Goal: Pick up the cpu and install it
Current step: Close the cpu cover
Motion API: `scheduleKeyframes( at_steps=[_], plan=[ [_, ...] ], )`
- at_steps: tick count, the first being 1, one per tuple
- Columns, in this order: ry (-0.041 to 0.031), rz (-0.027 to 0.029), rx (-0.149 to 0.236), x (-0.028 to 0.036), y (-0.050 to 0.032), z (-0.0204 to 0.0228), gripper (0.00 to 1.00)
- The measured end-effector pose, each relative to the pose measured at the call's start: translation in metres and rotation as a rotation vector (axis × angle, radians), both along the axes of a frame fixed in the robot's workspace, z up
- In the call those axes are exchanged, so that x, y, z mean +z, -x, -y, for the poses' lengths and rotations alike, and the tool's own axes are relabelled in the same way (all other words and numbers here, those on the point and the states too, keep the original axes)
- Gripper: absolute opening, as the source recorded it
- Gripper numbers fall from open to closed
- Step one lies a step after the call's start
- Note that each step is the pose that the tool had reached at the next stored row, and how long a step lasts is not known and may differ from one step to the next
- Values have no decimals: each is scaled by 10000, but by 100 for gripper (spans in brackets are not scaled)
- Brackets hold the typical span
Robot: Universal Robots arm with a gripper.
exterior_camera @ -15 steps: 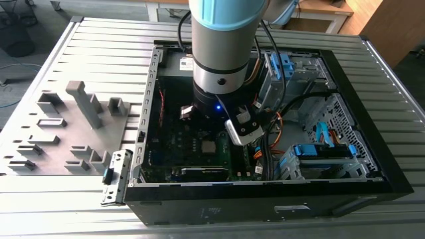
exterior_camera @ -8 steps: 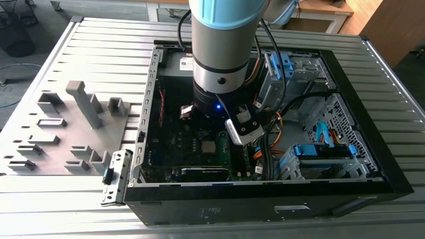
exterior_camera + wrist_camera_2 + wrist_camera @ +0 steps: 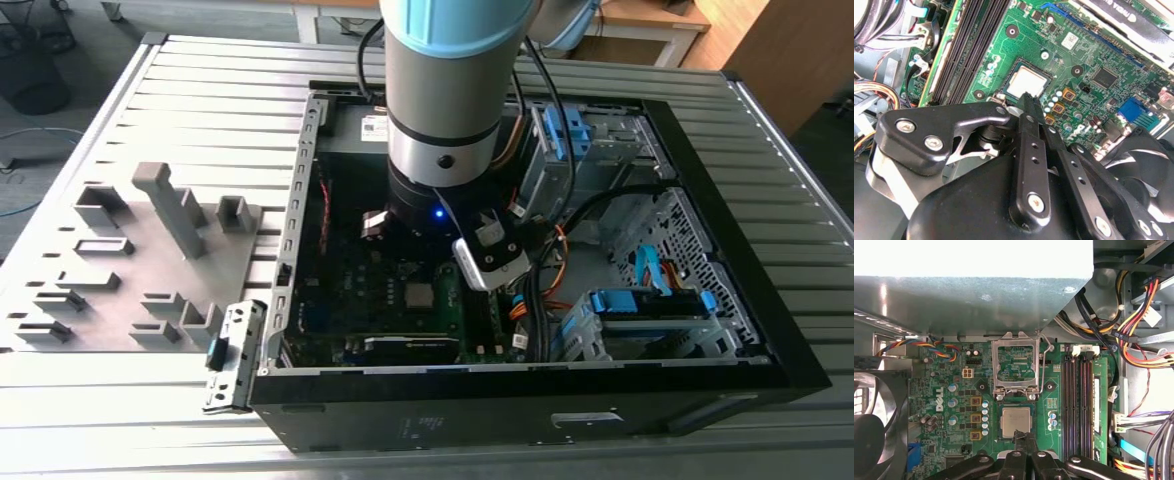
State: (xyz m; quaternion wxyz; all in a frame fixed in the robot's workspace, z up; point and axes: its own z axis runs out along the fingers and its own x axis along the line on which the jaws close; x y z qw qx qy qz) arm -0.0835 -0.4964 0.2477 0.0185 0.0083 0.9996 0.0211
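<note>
pc case [image 3: 310,200] lies open side up on the slatted table [image 3: 200,110]. arm [image 3: 447,120] reaches down into it, between the case wall on the exterior view's left and the drive bays [image 3: 641,305] on its right.

room around the socket is tight. memory slots [image 3: 1078,400] run just beside it on one side, the fan [image 3: 874,430] sits near on the other, and the power supply [image 3: 974,295] overhangs the far end. cable bundles [image 3: 1139,305] crowd the wall past the slots.

gripper [image 3: 1025,436]: fingers pressed together, no gap, nothing between them. tips hang over the near edge of the cpu [image 3: 1015,419]; contact cannot be told.

cpu lies flat in the socket on the motherboard [image 3: 944,405], silver top up. load plate [image 3: 1016,362] is swung open on the power-supply side.

second wrist view adds the gripper linkage from behind. exterior view adds grey fixture blocks [image 3: 147,250] on its left, outside the case.
</note>
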Motion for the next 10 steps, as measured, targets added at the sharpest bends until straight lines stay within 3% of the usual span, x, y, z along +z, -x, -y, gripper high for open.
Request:
scheduleKeyframes(
  at_steps=[8, 10],
  plan=[
    [0, 0, -1, 17, 0, 0, 11],
    [-2, 0, 0, 67, 0, 0, 11]
  ],
)
